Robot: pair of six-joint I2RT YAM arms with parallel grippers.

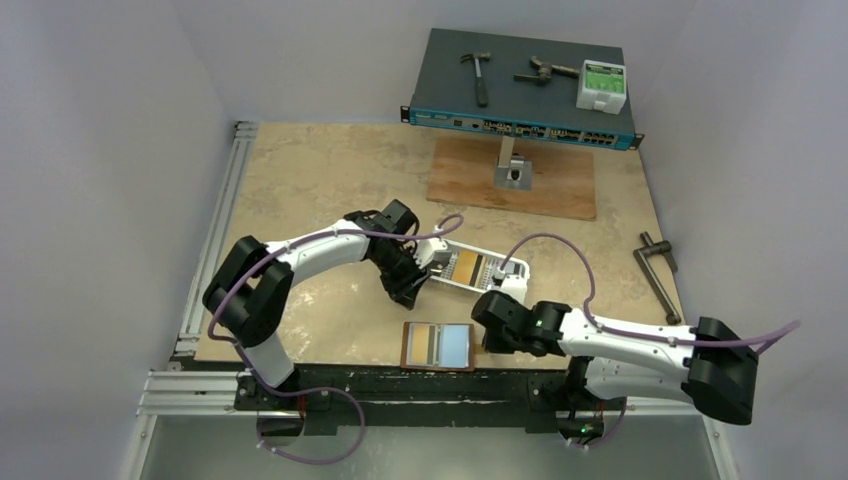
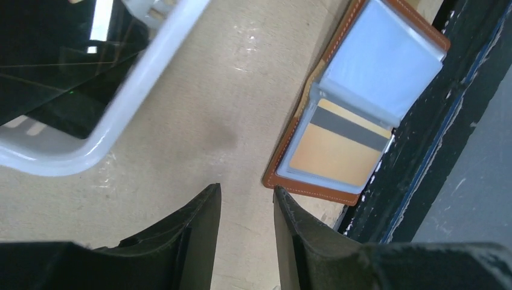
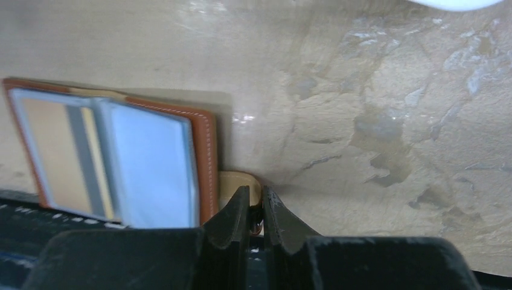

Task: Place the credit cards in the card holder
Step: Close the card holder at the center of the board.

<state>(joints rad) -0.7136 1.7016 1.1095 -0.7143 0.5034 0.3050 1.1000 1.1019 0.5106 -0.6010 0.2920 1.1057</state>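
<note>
Card-sorting job in its early part: at left, the left jaws hang just beside the white slotted tray, standing apart with nothing between them and only bare worktop showing through the gap. The tray holds several credit cards, a black card among them, none yet lifted out. Toward the middle, at the worktop's near edge, the brown card holder lies open and flat, one orange-yellow card with a dark stripe already seated in a clear sleeve; the sleeve beside it looks empty. At right, the right jaws are pinched together on the holder's snap tab, apparently pinning it in place. By this view, one card is in and the tray's cards are left to move
</note>
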